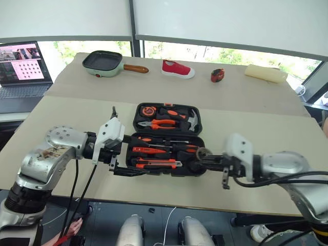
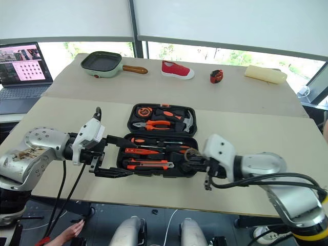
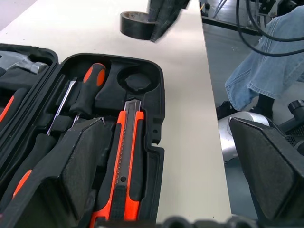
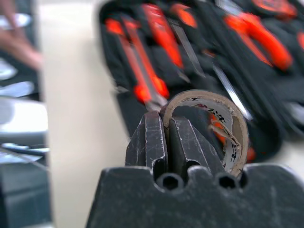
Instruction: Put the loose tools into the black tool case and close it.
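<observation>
Right wrist view: right gripper clamped on tape roll above open tool case; left gripper spread wide.

Left gripper jaws wide; right gripper jaws clamped

Light: bright daylight, coming in through the windows behind the table.
Glare: windows washed out to white and pale green.
Shadows: soft and short, under the shoe and the pan; darker under the table's front edge.
Head views: sharp and clear, lines bent a little near the edges.
Left wrist view: tool case sharp, near fingers dark and soft.
Right wrist view: tape roll sharp up close, everything behind blurry and smeared.
</observation>
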Controlling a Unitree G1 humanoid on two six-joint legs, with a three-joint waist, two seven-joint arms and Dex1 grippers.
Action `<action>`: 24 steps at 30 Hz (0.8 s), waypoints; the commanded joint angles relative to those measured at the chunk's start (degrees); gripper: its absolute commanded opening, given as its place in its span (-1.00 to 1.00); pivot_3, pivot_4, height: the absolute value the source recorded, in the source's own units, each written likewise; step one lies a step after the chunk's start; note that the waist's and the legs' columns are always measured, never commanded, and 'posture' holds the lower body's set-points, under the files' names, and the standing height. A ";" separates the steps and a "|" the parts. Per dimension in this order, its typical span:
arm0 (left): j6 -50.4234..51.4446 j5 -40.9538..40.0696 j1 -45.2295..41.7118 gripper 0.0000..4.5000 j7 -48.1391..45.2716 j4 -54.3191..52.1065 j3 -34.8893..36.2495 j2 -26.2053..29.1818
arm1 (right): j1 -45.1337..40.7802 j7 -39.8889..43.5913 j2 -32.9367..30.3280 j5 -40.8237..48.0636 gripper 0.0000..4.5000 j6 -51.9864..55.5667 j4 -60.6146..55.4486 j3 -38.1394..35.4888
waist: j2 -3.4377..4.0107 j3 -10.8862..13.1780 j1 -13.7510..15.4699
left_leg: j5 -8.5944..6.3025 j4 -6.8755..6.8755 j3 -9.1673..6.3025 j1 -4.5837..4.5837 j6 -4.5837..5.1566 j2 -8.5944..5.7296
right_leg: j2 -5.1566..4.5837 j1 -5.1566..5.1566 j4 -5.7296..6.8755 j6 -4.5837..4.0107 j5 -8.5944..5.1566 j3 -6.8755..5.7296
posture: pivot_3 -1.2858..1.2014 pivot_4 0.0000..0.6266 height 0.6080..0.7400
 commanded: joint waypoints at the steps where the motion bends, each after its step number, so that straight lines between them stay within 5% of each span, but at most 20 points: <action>1: -1.03 -0.91 0.22 1.00 0.06 -1.88 0.78 0.50 | -2.93 0.07 0.16 -4.91 -0.98 -2.09 2.47 5.46 | -0.02 0.01 0.06 | 0.00 0.00 0.01 0.00 0.00 0.00 | 0.00 -0.01 -0.02 0.00 0.00 0.00 | 0.03 -0.52 1.00; 9: -0.95 -0.91 1.18 1.00 0.47 -2.77 1.41 1.10 | -5.88 0.49 0.23 -12.66 -0.98 -5.88 10.75 10.96 | -0.03 0.02 0.15 | 0.00 0.00 0.04 -0.03 0.00 0.00 | 0.00 -0.07 0.02 -0.01 0.00 0.00 | 0.03 -0.52 1.00; 24: -1.69 -0.69 1.05 1.00 1.44 -2.63 1.24 0.72 | -4.46 3.81 -2.65 -12.49 -0.98 -2.37 5.75 8.97 | -0.02 0.03 0.85 | 0.00 0.00 0.04 -0.05 0.00 0.00 | -0.02 -0.07 0.00 -0.01 0.00 -0.02 | 0.03 -0.52 1.00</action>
